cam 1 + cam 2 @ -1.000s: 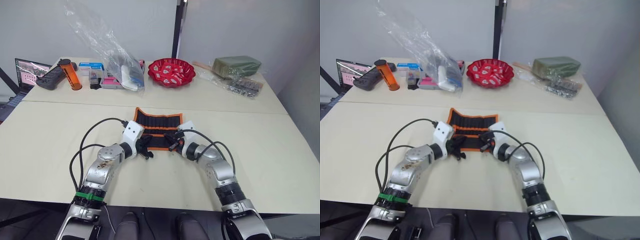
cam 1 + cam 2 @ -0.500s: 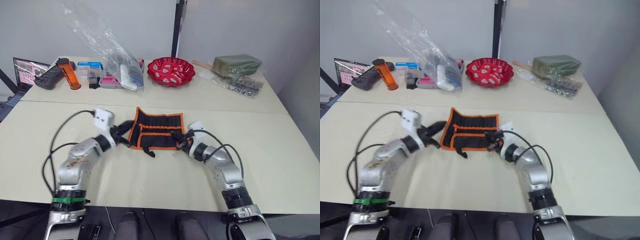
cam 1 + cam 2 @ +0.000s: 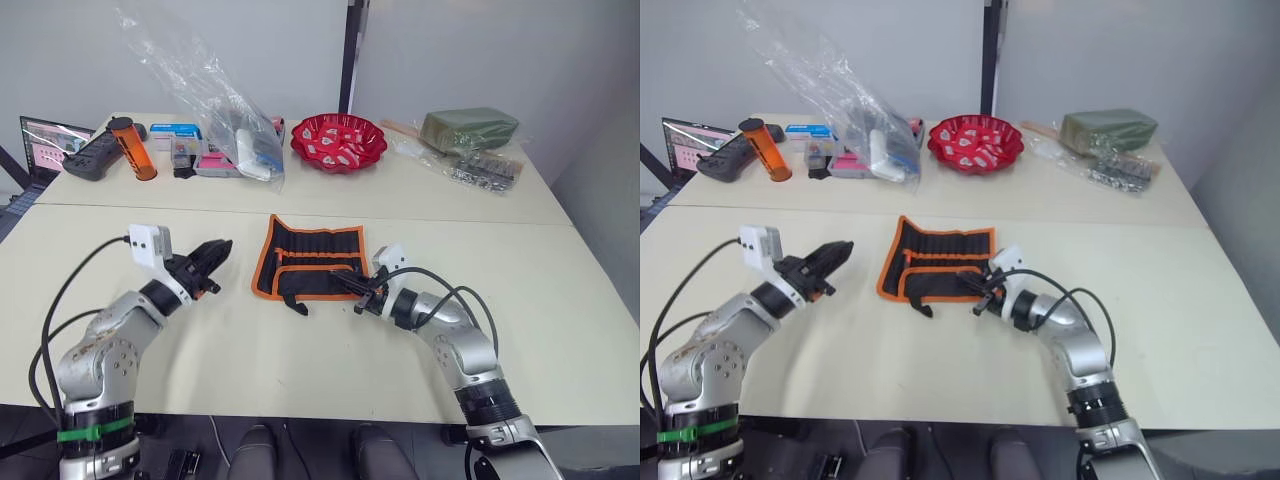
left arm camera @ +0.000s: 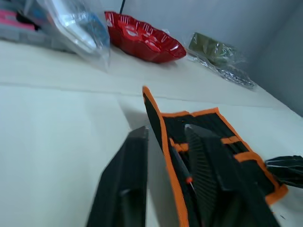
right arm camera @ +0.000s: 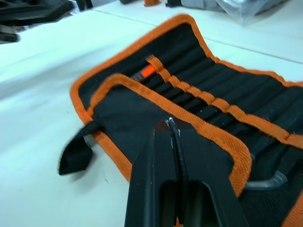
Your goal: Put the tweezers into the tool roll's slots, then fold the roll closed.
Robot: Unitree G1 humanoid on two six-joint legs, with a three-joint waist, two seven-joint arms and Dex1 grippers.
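Observation:
The tool roll (image 3: 312,252) lies opened on the near table, black with orange trim. Its lower flap is folded up and its left edge curls upward. Its slots (image 5: 222,101) run across the inner face, and the small black strap (image 5: 75,153) hangs off the near edge. The tweezers are hidden; I cannot pick them out against the black pockets. My right gripper (image 3: 360,291) is shut, its tips raised just above the right part of the flap, with nothing visible between them. My left gripper (image 3: 211,256) is open, raised to the left of the roll and apart from it.
On the far table stand a red bowl (image 3: 339,141), a clear plastic bag (image 3: 228,118), an orange canister (image 3: 133,148), small boxes (image 3: 186,150), a green packet (image 3: 470,127) and a laptop (image 3: 45,140). A seam (image 3: 460,223) divides the two tables just behind the roll.
My left arm has pulled back to the left, away from the roll, and its gripper has opened. The right gripper rose a little and is still over the right part of the flap. The roll's left edge now curls up.

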